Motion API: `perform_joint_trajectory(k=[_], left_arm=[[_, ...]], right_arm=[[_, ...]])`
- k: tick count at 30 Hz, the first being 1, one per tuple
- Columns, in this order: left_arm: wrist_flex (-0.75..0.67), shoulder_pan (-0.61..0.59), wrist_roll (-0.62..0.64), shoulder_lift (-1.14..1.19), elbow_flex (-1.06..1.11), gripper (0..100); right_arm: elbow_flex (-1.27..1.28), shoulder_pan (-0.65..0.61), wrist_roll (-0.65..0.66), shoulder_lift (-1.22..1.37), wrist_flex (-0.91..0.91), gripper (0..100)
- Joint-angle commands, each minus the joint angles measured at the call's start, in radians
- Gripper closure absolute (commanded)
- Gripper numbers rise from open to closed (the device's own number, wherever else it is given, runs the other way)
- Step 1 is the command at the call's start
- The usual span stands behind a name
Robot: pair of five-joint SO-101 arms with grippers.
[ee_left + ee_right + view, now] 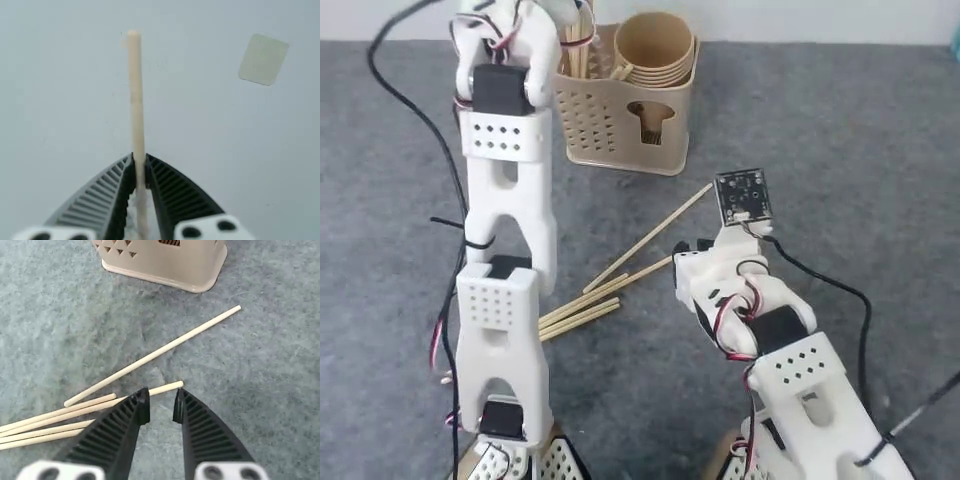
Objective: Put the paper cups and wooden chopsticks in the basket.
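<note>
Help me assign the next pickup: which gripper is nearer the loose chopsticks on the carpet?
Right. The right gripper hovers open above the loose chopsticks; the left gripper is beside the basket, gripping a chopstick.

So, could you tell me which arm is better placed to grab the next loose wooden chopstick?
Right: right gripper hangs open over the end of a pale wooden chopstick; left gripper holds another chopstick.

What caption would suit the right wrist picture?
Open black gripper poised over pale wooden chopsticks near the beige plastic basket.

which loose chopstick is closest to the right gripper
The chopstick whose end lies just past the tips of the right gripper; the lone slanted one lies farther toward the basket.
</note>
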Motion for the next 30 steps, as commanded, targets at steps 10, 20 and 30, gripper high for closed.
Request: perform_joint_trajectory(k=[10,20,30], left_arm=[[-0.048,-0.028,-0.037,0.181,-0.077,85],[0.298,-0.051,-0.201,0.19,-0.249,66],[0.695,-0.118,-0.21,-0.064,-0.246,66]], right_arm=[[-0.006,-0.005,-0.009,0.002,-0.022,90.2],[-0.006,-0.007,0.035,0.012,-0.015,89.8],[-0.012,-0.068,0.279,0.013,0.036,89.7]])
